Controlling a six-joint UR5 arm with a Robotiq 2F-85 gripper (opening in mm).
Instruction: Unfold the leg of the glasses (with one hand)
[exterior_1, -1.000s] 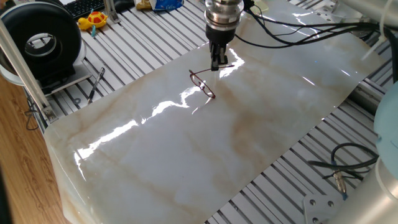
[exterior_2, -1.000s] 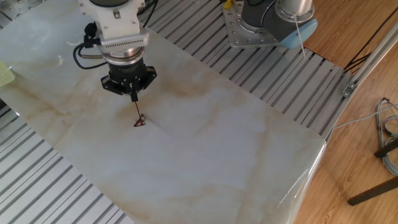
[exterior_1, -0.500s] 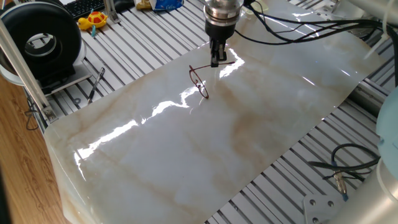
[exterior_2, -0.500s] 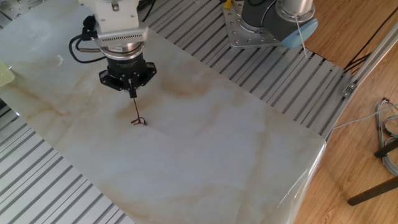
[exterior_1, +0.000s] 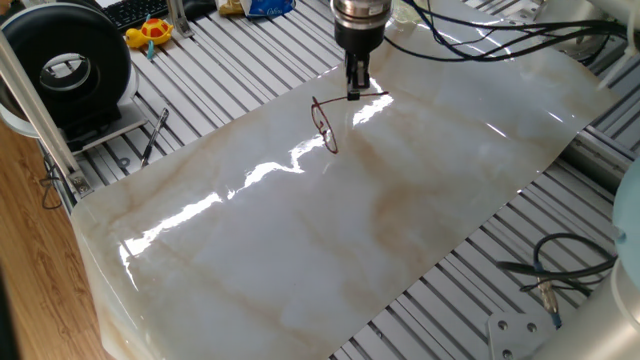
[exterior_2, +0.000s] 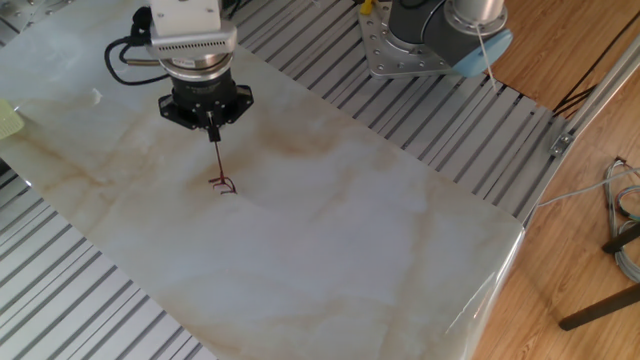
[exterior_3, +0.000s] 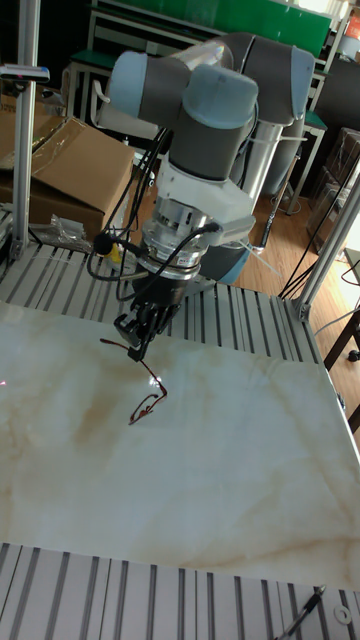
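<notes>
Pincer (exterior_3: 133, 345) grips glasses (exterior_3: 147, 398) leg.

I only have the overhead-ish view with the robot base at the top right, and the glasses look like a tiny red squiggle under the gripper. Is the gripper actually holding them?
Observer: Yes. In the tall view the gripper is shut on one temple arm; the glasses hang down from it.
Operator: Are the lenses off the table?
Observer: I cannot tell. In the view from the other side the frame stands nearly on edge over the marble sheet.
Operator: Anything else nearby?
Observer: A black pen-like tool lies on the slats, well apart.
</notes>
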